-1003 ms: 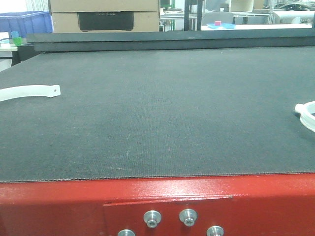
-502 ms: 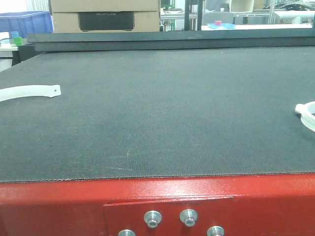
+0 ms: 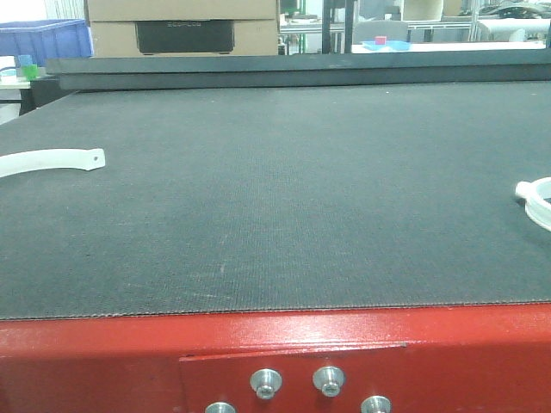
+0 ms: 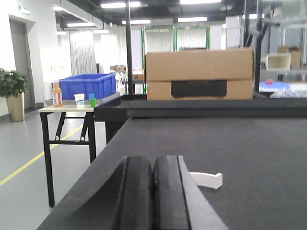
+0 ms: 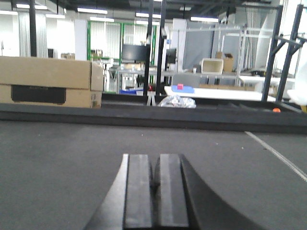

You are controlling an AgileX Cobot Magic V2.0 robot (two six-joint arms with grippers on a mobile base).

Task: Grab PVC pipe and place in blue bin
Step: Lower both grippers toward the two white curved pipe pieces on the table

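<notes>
The dark felt tabletop (image 3: 293, 198) runs wide between two white pieces at its left and right edges. A red steel rail (image 3: 129, 344) bounds it on the near side and a raised black ledge (image 3: 293, 69) on the far side. The left gripper (image 4: 153, 163) sits low and level near the tabletop's left edge, jaws pressed together on nothing. The right gripper (image 5: 155, 160) is posed the same, closed and empty.

The white curved PVC strip (image 3: 53, 160) lies flat at the left edge, with a small hole at its end. In the left wrist view it is just right of the fingers. A white ring piece (image 3: 539, 201) is cut off by the right edge. The blue bin (image 4: 87, 85) stands on a side table (image 4: 67, 109) far left, off the tabletop.
</notes>
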